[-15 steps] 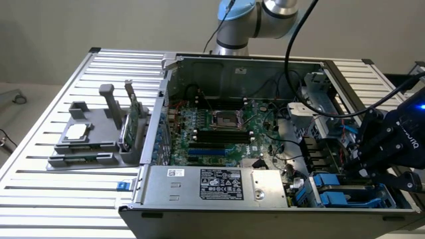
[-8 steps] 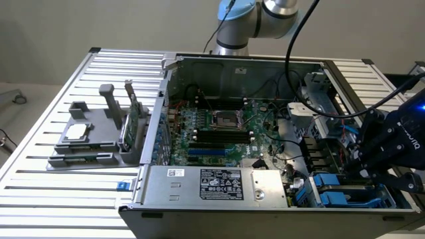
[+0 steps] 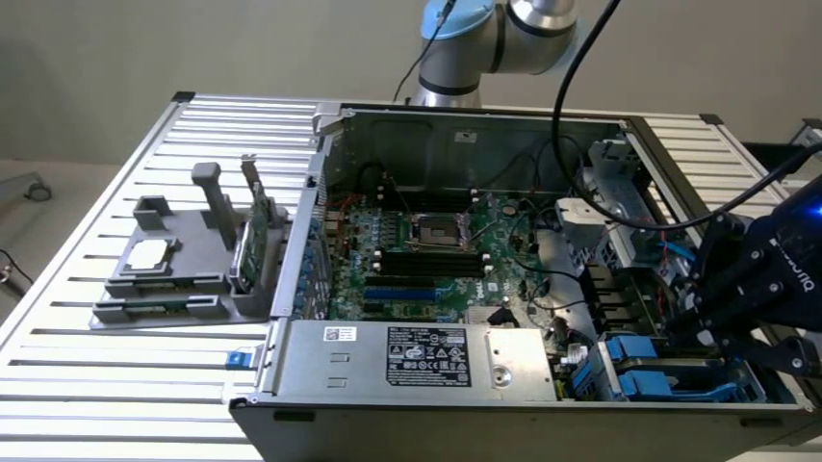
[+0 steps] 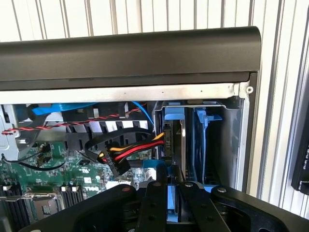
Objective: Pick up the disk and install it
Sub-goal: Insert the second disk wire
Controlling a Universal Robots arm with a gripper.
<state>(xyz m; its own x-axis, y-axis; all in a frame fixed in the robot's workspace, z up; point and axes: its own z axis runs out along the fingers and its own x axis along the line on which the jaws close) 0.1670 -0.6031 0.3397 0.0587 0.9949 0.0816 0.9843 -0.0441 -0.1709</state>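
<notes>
The disk point(image 4: 179, 145) stands on edge in the drive bay of the open computer case point(image 3: 449, 125), a dark slab between blue carrier rails point(image 4: 203, 121). In the wrist view my gripper point(image 4: 172, 193) sits right over it, its two black fingers point(image 4: 154, 208) closed on a blue strip of the disk's carrier. In the exterior view the gripper point(image 3: 709, 332) hangs over the bay at the case's near corner, on the exterior view's right, above blue carriers point(image 3: 646, 371).
A red, yellow and black cable bundle point(image 4: 120, 154) lies beside the bay. The motherboard point(image 3: 424, 241) and power supply point(image 3: 424, 356) fill the rest of the case. A grey fixture point(image 3: 180, 279) on the slatted table holds a silver square piece point(image 3: 148, 253) and a green card point(image 3: 257, 241).
</notes>
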